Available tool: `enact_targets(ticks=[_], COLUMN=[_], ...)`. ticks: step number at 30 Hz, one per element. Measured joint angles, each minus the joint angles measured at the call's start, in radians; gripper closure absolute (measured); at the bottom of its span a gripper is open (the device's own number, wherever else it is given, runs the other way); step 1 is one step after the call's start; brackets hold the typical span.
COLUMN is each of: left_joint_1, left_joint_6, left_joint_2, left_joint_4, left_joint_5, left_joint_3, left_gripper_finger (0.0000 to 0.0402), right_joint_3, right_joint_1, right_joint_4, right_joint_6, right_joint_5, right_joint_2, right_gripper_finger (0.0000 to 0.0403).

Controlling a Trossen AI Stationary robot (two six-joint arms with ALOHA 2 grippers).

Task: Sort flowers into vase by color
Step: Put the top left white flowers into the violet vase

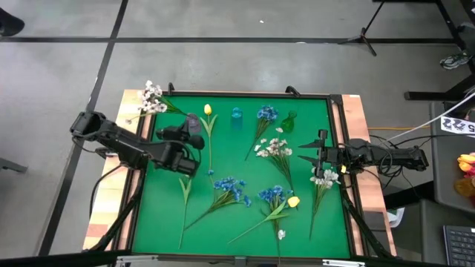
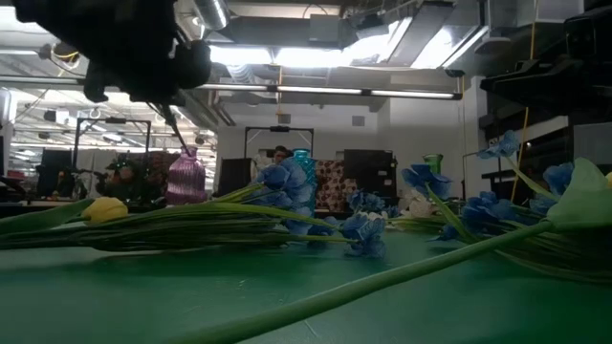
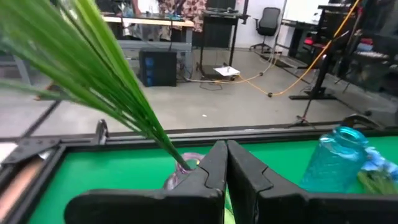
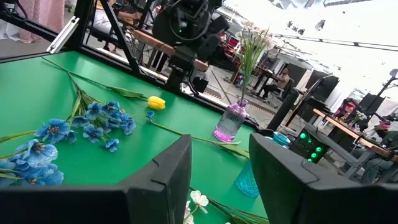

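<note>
A white spray (image 1: 152, 97) stands in the purple vase (image 1: 193, 122), its stalk in the mouth and its head leaning toward the far left corner. In the left wrist view its green leaves (image 3: 106, 74) enter the purple vase (image 3: 181, 173). My left gripper (image 1: 194, 139) (image 3: 226, 163) is shut just on the near side of that vase and above it, with nothing showing between its fingers. My right gripper (image 1: 312, 156) (image 4: 221, 162) hovers open over the mat's right part, above white blossoms (image 4: 196, 202). Blue (image 1: 231, 189), yellow (image 1: 208, 110) and white (image 1: 273, 147) stems lie flat on the mat.
A teal vase (image 1: 237, 116) and a green vase (image 1: 289, 121) stand right of the purple one along the far side. More stems lie near the near edge: blue (image 1: 273, 194), yellow (image 1: 294, 201), white (image 1: 324, 176). A raised black frame (image 1: 245, 94) rims the green mat.
</note>
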Motion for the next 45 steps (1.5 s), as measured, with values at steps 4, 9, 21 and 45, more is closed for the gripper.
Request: enact_targets(ticks=[4,9,21,45], left_joint_1=[0.022,-0.020,-0.158,0.099], left_joint_6=[0.012,0.013,0.006,-0.355], left_joint_2=[0.000,0.000,-0.001,0.000], left_joint_4=[0.003,0.001,-0.073,-0.077], left_joint_5=[0.000,0.048,0.167,-0.073], left_joint_3=[0.003,0.003,-0.057,-0.200], left_gripper_finger=[0.0399,0.0400,0.0400,0.0401], right_joint_3=[0.000,0.000,0.000,0.000], right_joint_1=[0.000,0.000,0.000,0.000], right_joint_4=[0.000,0.000,0.000,0.000], right_joint_6=[0.000,0.000,-0.004,-0.026], right_joint_5=[0.000,0.000,0.000,0.000], right_joint_2=[0.000,0.000,0.000,0.000], right_gripper_finger=[0.0242,0.0242,0.0242,0.0242])
